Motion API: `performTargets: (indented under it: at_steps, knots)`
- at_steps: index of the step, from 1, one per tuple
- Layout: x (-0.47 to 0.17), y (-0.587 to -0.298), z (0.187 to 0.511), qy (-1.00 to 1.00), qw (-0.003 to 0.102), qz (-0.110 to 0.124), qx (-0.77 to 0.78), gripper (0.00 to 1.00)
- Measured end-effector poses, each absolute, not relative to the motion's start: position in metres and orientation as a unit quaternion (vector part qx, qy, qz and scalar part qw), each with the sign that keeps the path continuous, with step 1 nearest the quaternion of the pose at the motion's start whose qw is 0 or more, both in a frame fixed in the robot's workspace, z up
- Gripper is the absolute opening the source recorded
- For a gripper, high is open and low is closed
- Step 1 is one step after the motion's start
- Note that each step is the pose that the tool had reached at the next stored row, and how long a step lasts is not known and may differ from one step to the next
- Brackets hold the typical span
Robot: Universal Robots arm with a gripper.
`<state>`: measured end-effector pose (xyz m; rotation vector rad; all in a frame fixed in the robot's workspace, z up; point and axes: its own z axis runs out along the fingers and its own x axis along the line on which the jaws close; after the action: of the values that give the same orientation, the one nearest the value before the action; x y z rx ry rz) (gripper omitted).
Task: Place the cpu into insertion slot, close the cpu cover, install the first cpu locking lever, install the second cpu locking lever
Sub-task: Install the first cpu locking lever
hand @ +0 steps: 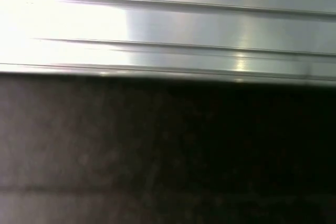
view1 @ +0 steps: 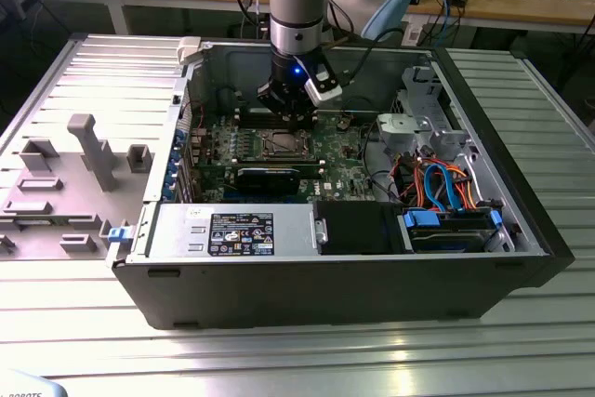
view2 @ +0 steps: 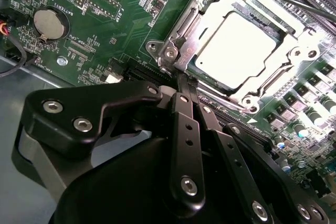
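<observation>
Fingers pressed together at the socket corner; chip seated, frame down.

Nearest me in the second wrist view, my black two-finger gripper (view2: 181, 80) is pinched shut on nothing, tips touching the thin silvery metal cpu cover (view2: 184, 38) at its 7 o'clock corner. I judge a sideways slip could scrape the green board (view2: 105, 30) or jam a lever. Beyond, the flat silver-grey square cpu (view2: 239, 45) lies level in the silvery-rimmed insertion slot (view1: 279, 144), glare-washed.
</observation>
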<state>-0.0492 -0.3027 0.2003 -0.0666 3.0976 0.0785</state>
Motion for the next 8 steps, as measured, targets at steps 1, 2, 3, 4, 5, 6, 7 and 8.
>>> performTargets:
  at_steps: [1,2,3,4,5,6,7,8]
  knots:
    - [-0.0491,-0.3026,0.2007,0.999,0.021,0.026,-0.021,0.11]
    - [-0.0491,-0.3026,0.2014,0.999,0.021,0.025,-0.022,0.11]
    - [-0.0492,-0.3027,0.202,0.999,0.021,0.025,-0.021,0.11]
    - [-0.0493,-0.3028,0.2028,0.999,0.021,0.025,-0.021,0.11]
    - [-0.0492,-0.3027,0.2036,0.999,0.021,0.025,-0.021,0.11]
    - [-0.0492,-0.3028,0.2045,0.999,0.021,0.025,-0.021,0.11]
    - [-0.0493,-0.3028,0.2071,0.999,0.021,0.025,-0.021,0.11]
    - [-0.0493,-0.3028,0.2079,0.999,0.021,0.025,-0.021,0.11]
